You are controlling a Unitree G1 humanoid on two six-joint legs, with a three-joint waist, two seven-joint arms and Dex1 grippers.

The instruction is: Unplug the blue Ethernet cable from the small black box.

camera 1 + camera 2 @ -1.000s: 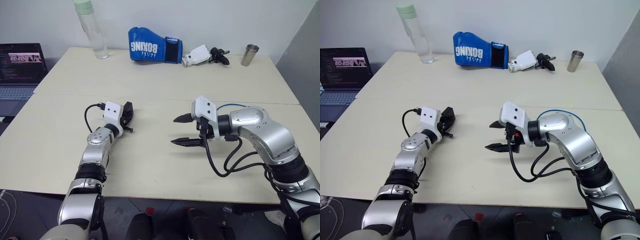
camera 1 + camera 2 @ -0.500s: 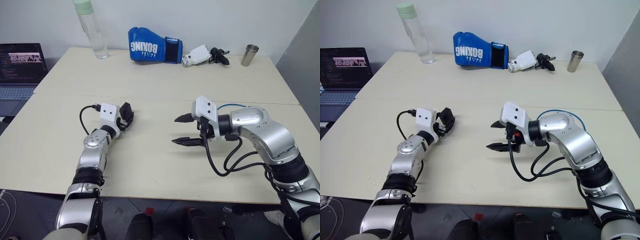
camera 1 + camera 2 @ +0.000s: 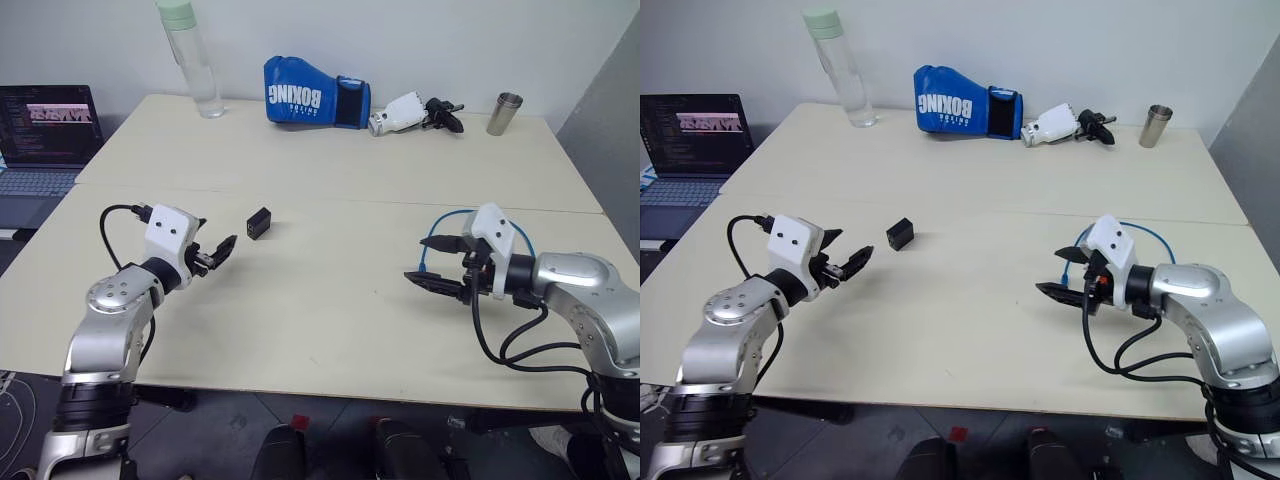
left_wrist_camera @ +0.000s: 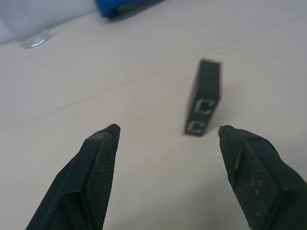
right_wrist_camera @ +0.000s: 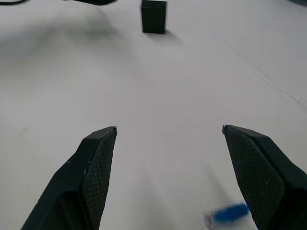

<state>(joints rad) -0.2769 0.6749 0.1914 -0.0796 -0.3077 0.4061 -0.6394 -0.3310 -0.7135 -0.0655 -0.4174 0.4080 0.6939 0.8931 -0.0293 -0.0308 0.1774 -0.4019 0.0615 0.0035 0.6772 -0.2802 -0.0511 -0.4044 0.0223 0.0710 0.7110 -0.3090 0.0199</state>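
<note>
The small black box (image 3: 259, 223) lies alone on the cream table (image 3: 320, 320), left of centre, with nothing plugged into it. In the left wrist view the small black box (image 4: 204, 98) shows two ports on its near face. My left gripper (image 3: 215, 255) is open just short of the box, apart from it. The blue Ethernet cable (image 3: 442, 221) curls on the table beside my right gripper (image 3: 418, 262), which is open and holds nothing. One end of the cable (image 5: 230, 213) lies under the right fingers.
Along the far edge stand a clear bottle (image 3: 190, 60), a blue boxing glove (image 3: 315, 92), a spare white-and-black gripper (image 3: 410, 110) and a metal cup (image 3: 501, 113). A laptop (image 3: 45, 130) sits off the table's left side.
The left gripper opened, let go of the black box and drew back to the left. The right arm swung to the right, away from the table's middle.
</note>
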